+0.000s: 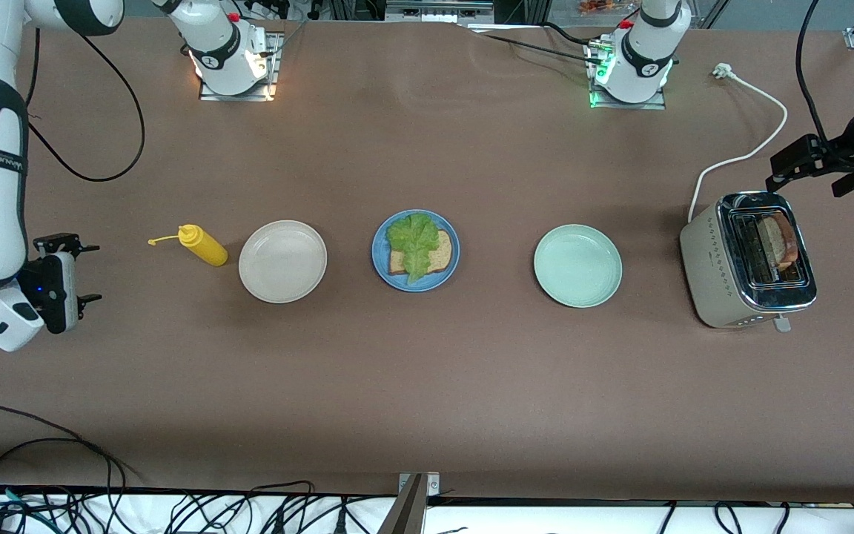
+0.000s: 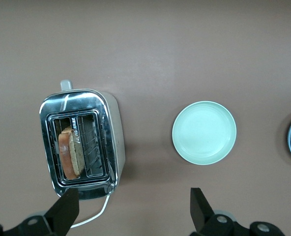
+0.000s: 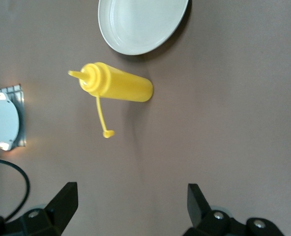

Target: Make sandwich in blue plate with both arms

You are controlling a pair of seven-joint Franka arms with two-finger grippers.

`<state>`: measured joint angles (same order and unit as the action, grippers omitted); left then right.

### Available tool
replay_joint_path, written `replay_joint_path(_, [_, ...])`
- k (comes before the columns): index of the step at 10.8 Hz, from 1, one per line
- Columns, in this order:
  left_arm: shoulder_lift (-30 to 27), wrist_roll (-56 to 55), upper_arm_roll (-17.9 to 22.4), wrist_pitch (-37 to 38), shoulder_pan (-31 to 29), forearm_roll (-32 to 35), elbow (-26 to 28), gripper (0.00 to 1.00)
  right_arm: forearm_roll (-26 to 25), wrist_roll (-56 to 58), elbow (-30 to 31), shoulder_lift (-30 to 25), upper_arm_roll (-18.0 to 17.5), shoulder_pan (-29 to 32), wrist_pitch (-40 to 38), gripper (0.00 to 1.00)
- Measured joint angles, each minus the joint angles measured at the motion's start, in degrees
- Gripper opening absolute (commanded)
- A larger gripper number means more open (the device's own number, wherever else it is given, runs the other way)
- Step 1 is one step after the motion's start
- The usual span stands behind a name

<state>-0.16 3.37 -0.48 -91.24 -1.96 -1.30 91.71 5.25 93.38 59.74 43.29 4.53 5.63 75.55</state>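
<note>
We take the round blue plate at the middle of the brown table as landmark. On it lies a brown toast slice under a ruffled green lettuce leaf; no second slice covers it. Beside the plate toward the right arm's end we see a round cream-white plate, then a yellow plastic squeeze bottle lying on its side. Toward the left arm's end stand a pale mint-green plate and a silver toaster holding another brown toast slice. The right gripper moves, fingers spread and empty, over bare table at its end; the left gripper hangs above the toaster, likewise spread and empty.
</note>
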Motion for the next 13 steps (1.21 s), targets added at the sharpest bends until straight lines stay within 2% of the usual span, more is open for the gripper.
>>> replay_joint_path(3, [0.06, 0.28, 0.65, -4.2, -2.92, 1.17, 4.33, 1.0, -0.06, -7.69, 0.0, -2.44, -0.03, -0.48, -1.29, 1.0])
replay_joint_path(7, [0.3, 0.42, 2.79, -12.79, -3.68, 3.06, 12.69, 1.0, -0.56, -16.12, 0.0, -5.43, -0.19, -2.8, -1.67, 0.99])
replay_joint_path(9, [0.69, 0.42, 4.42, -18.09, -3.73, 3.1, 18.2, 0.99, -3.95, -24.46, -0.02, -7.39, -0.25, -4.33, -1.72, 0.99])
replay_joint_path(11, [1.57, 0.61, 6.86, -20.41, -3.79, 3.14, 21.48, 0.99, -5.72, -35.5, -0.01, -9.03, -0.3, -6.59, -2.8, 0.99])
replay_joint_path(13, [3.15, 0.77, 7.93, -21.33, -3.82, 3.17, 22.08, 0.91, -6.22, -41.69, -0.01, -10.15, -0.32, -8.82, -4.88, 0.99])
